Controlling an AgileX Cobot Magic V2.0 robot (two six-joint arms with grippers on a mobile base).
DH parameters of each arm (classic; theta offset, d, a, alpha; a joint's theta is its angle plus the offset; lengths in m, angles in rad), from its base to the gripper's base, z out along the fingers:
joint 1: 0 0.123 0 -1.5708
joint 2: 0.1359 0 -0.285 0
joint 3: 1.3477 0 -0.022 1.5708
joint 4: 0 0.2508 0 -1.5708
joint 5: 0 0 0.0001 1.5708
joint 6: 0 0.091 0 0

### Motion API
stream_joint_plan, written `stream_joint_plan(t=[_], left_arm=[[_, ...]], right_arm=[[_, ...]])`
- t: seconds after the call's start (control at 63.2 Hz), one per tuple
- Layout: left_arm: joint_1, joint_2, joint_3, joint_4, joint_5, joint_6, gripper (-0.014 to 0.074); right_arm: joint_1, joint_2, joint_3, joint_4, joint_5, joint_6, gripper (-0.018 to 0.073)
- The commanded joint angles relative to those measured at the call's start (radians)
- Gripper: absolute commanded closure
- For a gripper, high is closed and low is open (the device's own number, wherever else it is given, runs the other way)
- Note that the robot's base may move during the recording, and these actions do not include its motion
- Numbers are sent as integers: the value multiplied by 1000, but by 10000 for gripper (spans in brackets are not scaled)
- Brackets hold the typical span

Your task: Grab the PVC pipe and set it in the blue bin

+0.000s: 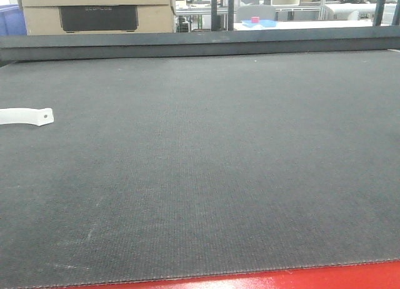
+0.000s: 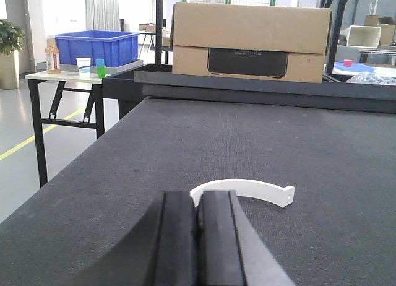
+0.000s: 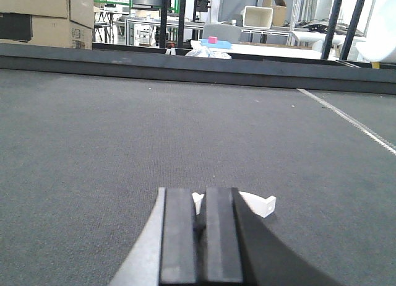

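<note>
A white curved PVC pipe point(image 2: 247, 188) with a small hole near one end lies flat on the dark table mat, at the far left in the front view point(image 1: 25, 116). My left gripper point(image 2: 198, 196) is shut just behind its near end, and nothing shows between the fingers. In the right wrist view another white piece point(image 3: 260, 204) of the same look lies right behind my right gripper point(image 3: 200, 193), which is shut too, and its fingers hide most of that piece. The blue bin point(image 2: 96, 47) stands on a side table off the mat's far left. Neither gripper appears in the front view.
A cardboard box point(image 2: 250, 38) stands behind the raised black rail point(image 2: 260, 88) at the far edge. A bottle and cups point(image 2: 83, 64) sit by the bin. The mat's left edge point(image 2: 93, 156) drops to the floor. The front edge is red point(image 1: 281, 279).
</note>
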State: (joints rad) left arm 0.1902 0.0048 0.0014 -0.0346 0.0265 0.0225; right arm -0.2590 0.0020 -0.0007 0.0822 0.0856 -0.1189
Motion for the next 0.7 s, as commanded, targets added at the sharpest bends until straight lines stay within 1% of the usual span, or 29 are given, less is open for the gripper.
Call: stream_joint_plan(t=[0.0,0.111,0.237,0.332,0.459,0.602,0.681], left_arm=[[1,-5,-1,-4,-15,-8,708],[1,-5,-1,-4,-15,-8,708],[1,-5,-1,-4,-15,-8,708],[1,-5,-1,-4,-15,-8,708],[1,-5,-1,-4,-15,-8,708],[1,-5,-1,-4,-15,-8,708],[1,-5,-1,-4,-15,-8,708]], right_arm=[[2,-2,1,-2,-41,-1,722],[2,-2,1,-2,-79,-1,722],[2,-2,1,-2,-201,-1,722],[2,-2,-7,-2,-206,-1,722],[2,-2,-54,23,-174,-1,722],[2,-2,-135,33,-50,-1,722],[2,-2,-177,33,-25,-1,722]])
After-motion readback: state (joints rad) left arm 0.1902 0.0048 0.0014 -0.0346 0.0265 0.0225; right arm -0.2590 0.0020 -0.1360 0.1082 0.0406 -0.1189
